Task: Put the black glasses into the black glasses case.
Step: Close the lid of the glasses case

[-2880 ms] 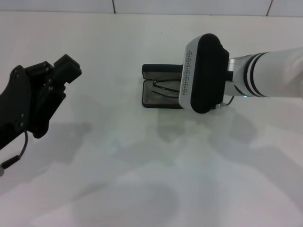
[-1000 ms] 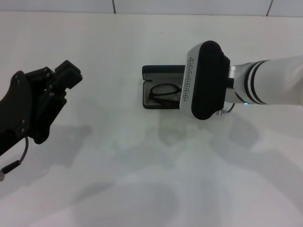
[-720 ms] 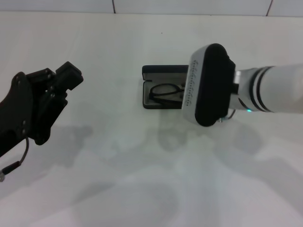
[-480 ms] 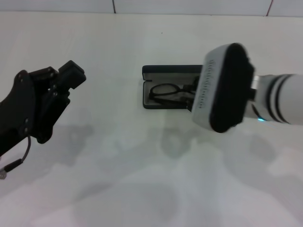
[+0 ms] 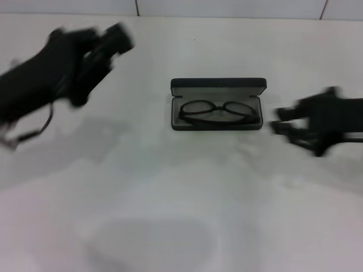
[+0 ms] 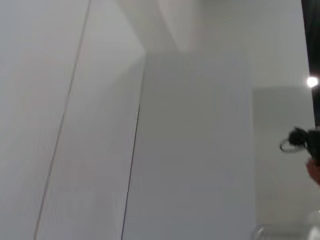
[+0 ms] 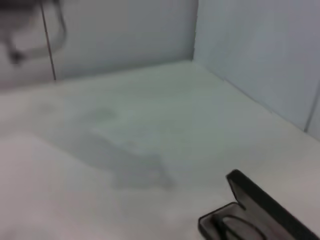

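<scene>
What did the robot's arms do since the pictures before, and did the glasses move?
The right gripper pulled away rightward, off the thin black-framed glasses, which now lie alone inside the open matte black case. The left gripper swung up and away. The case stayed put on the white table.

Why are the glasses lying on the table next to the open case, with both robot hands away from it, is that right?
Not quite. The glasses lie inside the open case, not next to it on the table; the head view shows this. The left gripper and right gripper are indeed away from it.
</scene>
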`<control>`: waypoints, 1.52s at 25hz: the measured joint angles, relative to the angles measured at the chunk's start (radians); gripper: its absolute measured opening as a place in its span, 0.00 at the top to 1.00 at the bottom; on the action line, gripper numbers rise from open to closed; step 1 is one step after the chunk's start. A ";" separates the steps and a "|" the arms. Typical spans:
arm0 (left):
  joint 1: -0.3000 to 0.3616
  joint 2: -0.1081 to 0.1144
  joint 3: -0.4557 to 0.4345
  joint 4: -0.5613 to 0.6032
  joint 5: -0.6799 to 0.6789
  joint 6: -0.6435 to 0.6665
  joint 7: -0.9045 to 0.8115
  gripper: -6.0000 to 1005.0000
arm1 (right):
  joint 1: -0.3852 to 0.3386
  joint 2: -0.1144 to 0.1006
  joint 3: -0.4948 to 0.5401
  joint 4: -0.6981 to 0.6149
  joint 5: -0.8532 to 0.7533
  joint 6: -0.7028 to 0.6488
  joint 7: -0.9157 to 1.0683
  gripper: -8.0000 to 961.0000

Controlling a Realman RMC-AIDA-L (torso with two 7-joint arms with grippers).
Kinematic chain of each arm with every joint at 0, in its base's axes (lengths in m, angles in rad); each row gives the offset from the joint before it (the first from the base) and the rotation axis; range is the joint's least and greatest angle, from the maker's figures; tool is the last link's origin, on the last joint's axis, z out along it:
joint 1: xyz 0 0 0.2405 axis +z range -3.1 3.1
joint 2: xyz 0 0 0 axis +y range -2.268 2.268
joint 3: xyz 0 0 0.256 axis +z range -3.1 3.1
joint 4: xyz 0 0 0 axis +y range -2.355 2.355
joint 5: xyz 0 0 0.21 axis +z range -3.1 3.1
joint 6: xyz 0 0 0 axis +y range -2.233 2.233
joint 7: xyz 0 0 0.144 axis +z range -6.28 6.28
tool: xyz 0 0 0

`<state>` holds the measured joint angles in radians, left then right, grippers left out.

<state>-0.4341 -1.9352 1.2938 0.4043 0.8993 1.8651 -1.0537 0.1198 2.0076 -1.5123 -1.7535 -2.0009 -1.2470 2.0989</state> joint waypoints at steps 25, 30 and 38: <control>-0.401 -0.131 0.007 0.066 0.652 -0.883 -0.302 0.80 | 0.005 0.004 0.782 0.620 0.290 -0.588 -0.403 0.78; -0.402 -0.144 0.004 0.062 0.686 -0.919 -0.308 0.79 | 0.026 0.003 0.782 0.670 0.290 -0.579 -0.428 0.78; -0.401 -0.148 0.009 0.041 0.693 -0.958 -0.304 0.79 | 0.037 0.002 0.777 0.699 0.289 -0.562 -0.445 0.77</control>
<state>-0.8351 -2.0835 1.3023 0.4457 1.5919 0.9070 -1.3579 0.1563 2.0095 -0.7350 -1.0543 -1.7116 -1.8087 1.6540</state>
